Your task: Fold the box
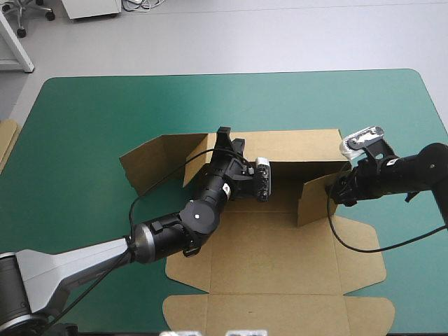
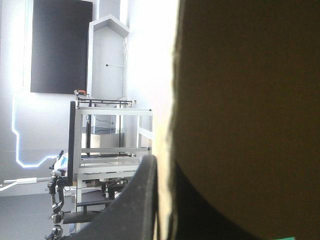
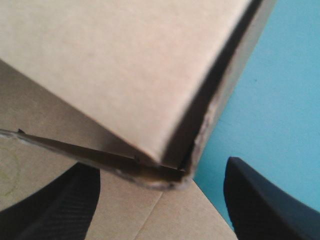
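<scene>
Now we see the brown box lying opened out on the teal-green counter. Its wide base and front flaps lie flat, the back wall stands, and a side wall is raised at each end.

Our left fingers are clenched on the top edge of the back wall near its left end. In the left wrist view one black finger rises just beside the board's edge and the board fills everything on its other side, so the sheet sits between the pair. Just to the left of those fingers the left side wall splays outward at a slant.

Our right fingers are released, standing well apart in the right wrist view. A folded corner of the right side wall sits between and just ahead of them, touching neither finger as far as we can see. Bare counter shows beside that corner, ahead of one finger.

The two pairs of fingers are well apart, with the back wall running between them. Far to the left of our left fingers, a strip of spare board shows at the counter's left edge.
</scene>
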Motion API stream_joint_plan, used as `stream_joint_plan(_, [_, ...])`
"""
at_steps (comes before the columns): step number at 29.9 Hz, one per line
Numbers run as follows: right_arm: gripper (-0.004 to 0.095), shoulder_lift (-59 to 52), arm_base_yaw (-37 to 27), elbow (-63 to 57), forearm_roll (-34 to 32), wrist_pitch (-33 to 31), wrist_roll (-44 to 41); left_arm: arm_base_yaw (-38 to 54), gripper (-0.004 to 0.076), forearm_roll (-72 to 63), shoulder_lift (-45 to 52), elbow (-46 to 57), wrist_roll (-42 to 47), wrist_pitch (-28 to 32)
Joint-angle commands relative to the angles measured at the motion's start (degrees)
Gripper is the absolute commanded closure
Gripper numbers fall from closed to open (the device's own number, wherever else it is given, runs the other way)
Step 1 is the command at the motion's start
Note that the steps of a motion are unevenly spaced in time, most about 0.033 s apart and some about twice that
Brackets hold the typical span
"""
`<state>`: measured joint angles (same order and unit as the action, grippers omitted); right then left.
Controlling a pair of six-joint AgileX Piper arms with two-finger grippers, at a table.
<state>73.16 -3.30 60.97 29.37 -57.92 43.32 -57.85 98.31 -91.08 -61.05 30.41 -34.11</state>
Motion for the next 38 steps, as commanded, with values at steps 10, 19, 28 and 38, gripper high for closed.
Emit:
stream_joint_plan(10, [0.0248,-11.15,4.39,-8.48,-1.94,18.15,-3.59,-0.42,0.0734,5.89,2.44,-1.51,1.21,-1.94])
stream_joint_plan(19, [0.0248,-12.33,6.02,-15.02,5.05,26.17,2.82,-0.42,0.0734,5.78,2.44,-1.51,1.21,-1.45])
stream_joint_plan(28, [0.0248,-11.35,9.95,-15.16,5.28,33.51,2.89,-0.42,0.0734,5.89,2.44,-1.51,1.21,-1.45])
stream_joint_plan(38, [0.0582,-11.35,10.48,-15.75,7.61,35.94,2.27,-0.42,0.0734,5.89,2.44,-1.51,1.21,-1.38])
